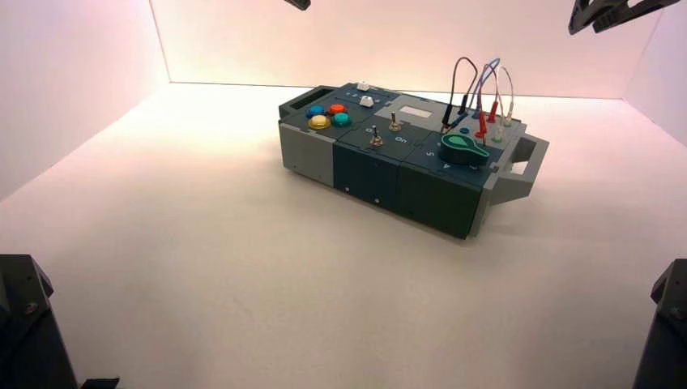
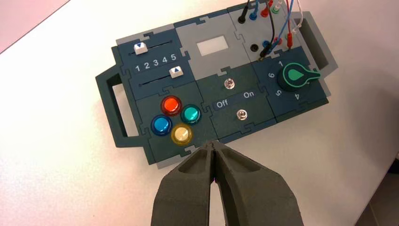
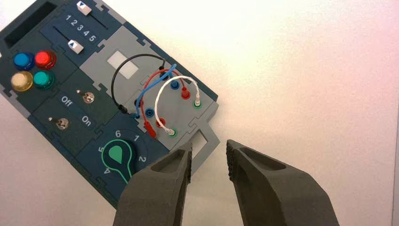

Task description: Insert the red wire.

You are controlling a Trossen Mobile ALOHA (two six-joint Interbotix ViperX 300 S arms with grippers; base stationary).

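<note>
The red wire (image 3: 155,81) loops over the grey socket panel (image 3: 181,113) at the box's handle end. One red plug (image 3: 186,93) stands in a socket. The other red plug (image 3: 149,128) lies tilted on the panel beside an empty red-ringed socket (image 3: 160,121). In the high view the red plugs (image 1: 483,121) sit behind the green knob (image 1: 464,146). My right gripper (image 3: 209,155) hovers open above the box's grey handle (image 3: 203,141), holding nothing. My left gripper (image 2: 214,143) hangs shut and empty above the box's edge near the yellow button (image 2: 181,134).
Black (image 3: 124,70), blue (image 3: 155,89) and white (image 3: 164,92) wires arch over the same panel. The box (image 1: 373,166) also carries four coloured buttons (image 1: 328,116), two toggle switches (image 1: 385,131) and two sliders (image 2: 157,59). Pale walls enclose the table (image 1: 243,267). Both grippers sit high at the far edge.
</note>
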